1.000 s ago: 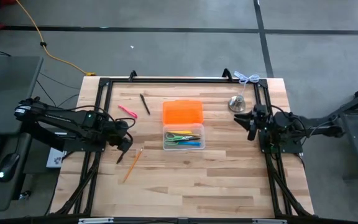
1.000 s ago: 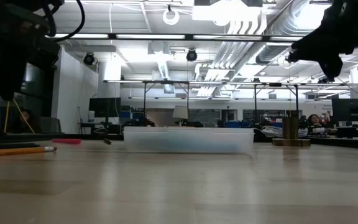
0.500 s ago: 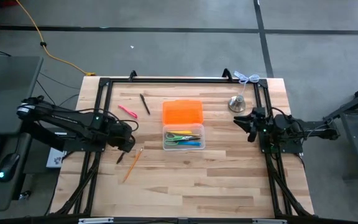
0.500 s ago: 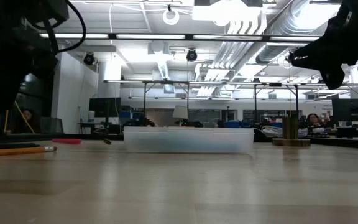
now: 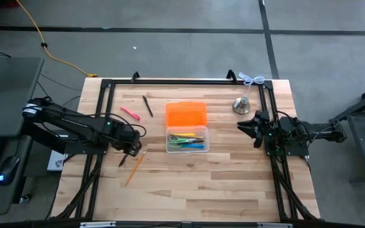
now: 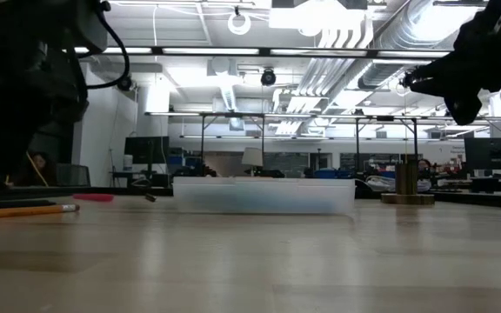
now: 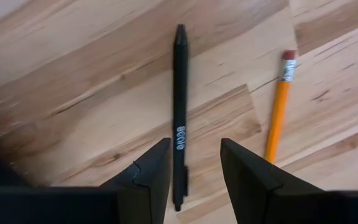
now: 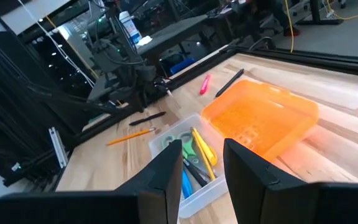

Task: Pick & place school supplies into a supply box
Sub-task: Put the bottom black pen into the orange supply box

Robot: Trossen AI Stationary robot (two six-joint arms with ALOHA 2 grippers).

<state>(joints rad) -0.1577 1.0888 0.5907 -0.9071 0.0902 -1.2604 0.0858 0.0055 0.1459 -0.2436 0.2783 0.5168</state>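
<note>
A black pen and a yellow pencil lie flat on the wooden table near its left side. My left gripper hangs over them, open and pointing down, its fingers on either side of the pen's near end without touching it. The clear supply box sits mid-table with its orange lid folded open behind it. Inside are green-handled scissors, a yellow pencil and a blue pen. A pink pen and a second black pen lie at the far left. My right gripper waits open at the right, held level.
A silver bell-shaped object stands at the far right, just behind my right gripper. A black metal frame runs along the table's far edge and sides. Bare wood spreads across the table's near half.
My left gripper has sunk toward the black pen and shifted a little toward the table's right, tipping to point more steeply down. My right gripper has dropped slightly. Neither gripper's gap has changed, and nothing on the table has moved.
</note>
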